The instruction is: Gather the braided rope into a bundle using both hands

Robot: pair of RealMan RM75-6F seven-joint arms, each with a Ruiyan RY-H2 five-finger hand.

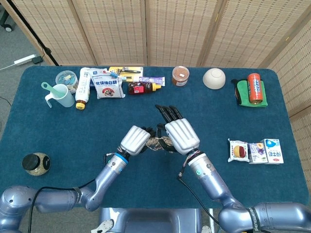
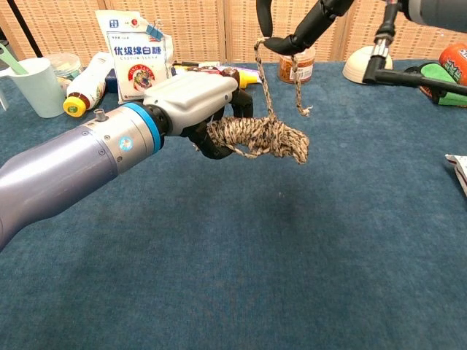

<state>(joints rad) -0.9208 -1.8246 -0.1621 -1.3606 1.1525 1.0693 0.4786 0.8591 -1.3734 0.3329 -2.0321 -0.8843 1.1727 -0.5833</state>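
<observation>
The braided rope [image 2: 259,137] is a beige-and-dark speckled coil, mostly gathered into a thick bundle held above the blue table. My left hand [image 2: 204,109] grips the bundle's left end, fingers wrapped around it. From the bundle a single strand rises to my right hand [image 2: 295,25], which is at the top edge of the chest view and holds the strand between thumb and a finger; a short tail hangs down beside it. In the head view my left hand [image 1: 138,141] and right hand [image 1: 181,135] are side by side, with the rope [image 1: 158,144] just showing between them.
Along the far edge stand a mint cup [image 1: 59,95], a white bottle [image 1: 82,90], a white bag [image 1: 108,86], a sauce bottle [image 1: 141,88], a brown jar [image 1: 180,75], a white bowl [image 1: 214,78] and an orange can [image 1: 254,88]. Snack boxes [image 1: 255,151] lie right, a dark jar [image 1: 35,163] left.
</observation>
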